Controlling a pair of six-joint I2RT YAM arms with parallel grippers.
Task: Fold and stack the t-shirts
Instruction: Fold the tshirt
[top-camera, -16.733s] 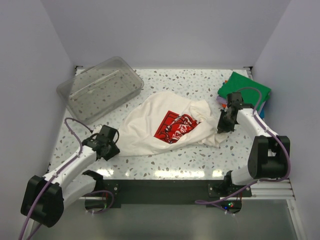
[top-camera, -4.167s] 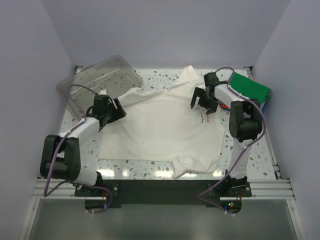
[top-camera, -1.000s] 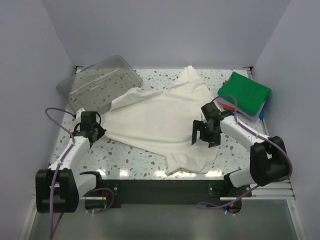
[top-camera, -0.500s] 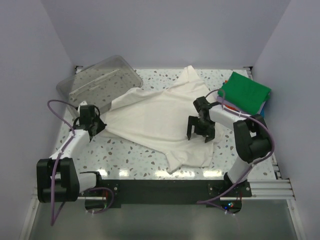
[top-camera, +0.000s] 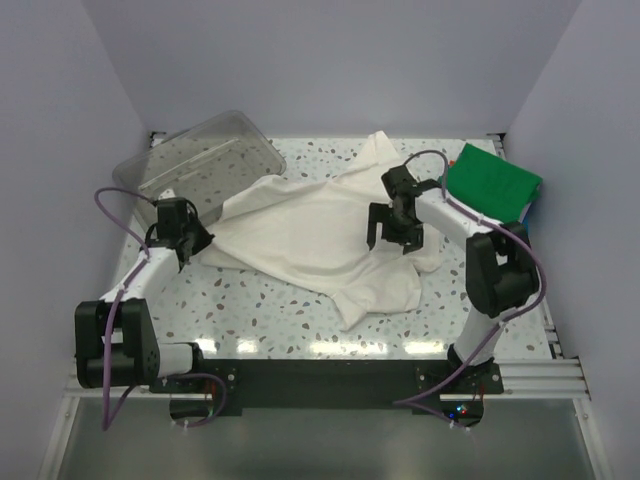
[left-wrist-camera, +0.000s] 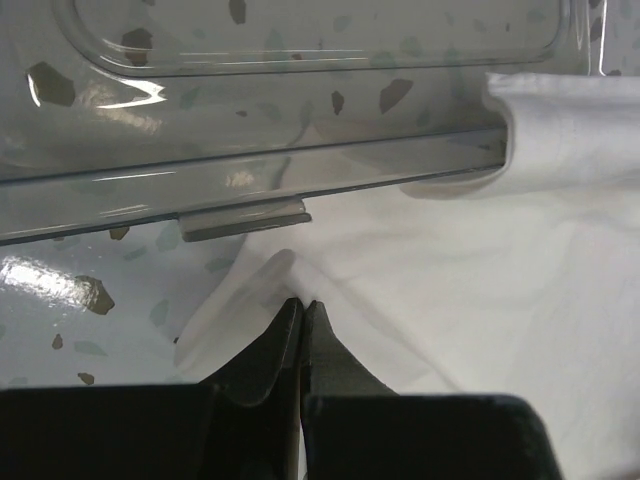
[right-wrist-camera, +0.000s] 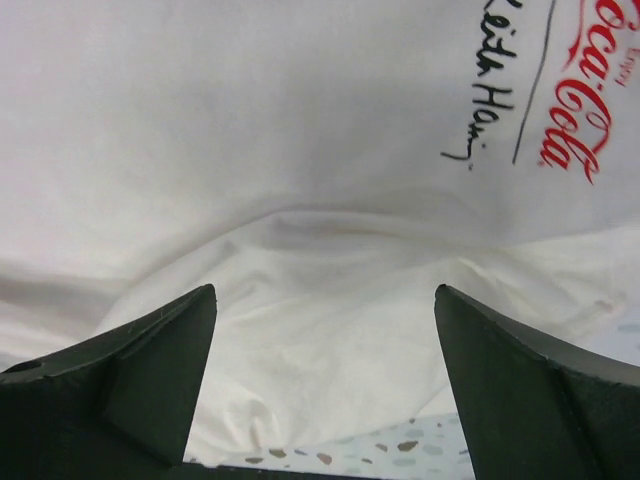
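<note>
Just ahead of the closed left fingertips, a clear plastic tub, with a small flat tab on its near rim. Beneath both pairs, a speckled terrazzo table, a strip of it visible between the right fingertips.

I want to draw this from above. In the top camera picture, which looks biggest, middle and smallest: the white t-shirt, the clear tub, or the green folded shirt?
1. cream-white t-shirt, spread out, clearly the biggest.
2. clear tub, in the middle.
3. green folded shirt, the smallest.
</note>
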